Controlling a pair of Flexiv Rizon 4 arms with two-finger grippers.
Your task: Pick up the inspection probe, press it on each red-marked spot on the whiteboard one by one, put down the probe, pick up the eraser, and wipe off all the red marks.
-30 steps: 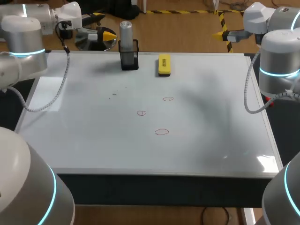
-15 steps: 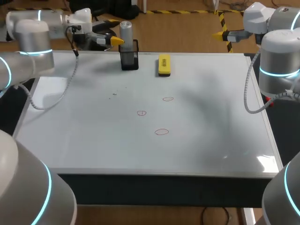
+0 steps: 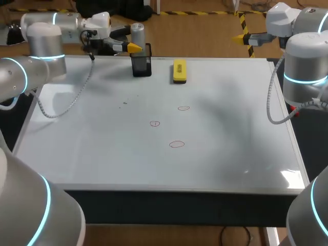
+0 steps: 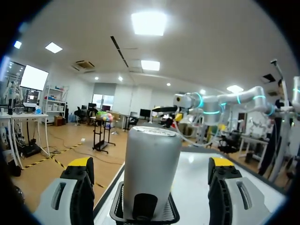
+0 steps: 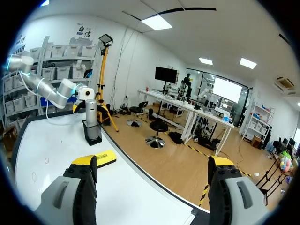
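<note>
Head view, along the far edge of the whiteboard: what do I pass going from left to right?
inspection probe standing in its black holder → yellow eraser → right gripper

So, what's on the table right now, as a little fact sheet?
inspection probe: silver cylinder, upright in black holder
left tool: open, straddling the probe, not touching it
right tool: open, empty, beyond the far edge
eraser: yellow, beside the holder
red marks: three, mid-whiteboard, unwiped
</note>
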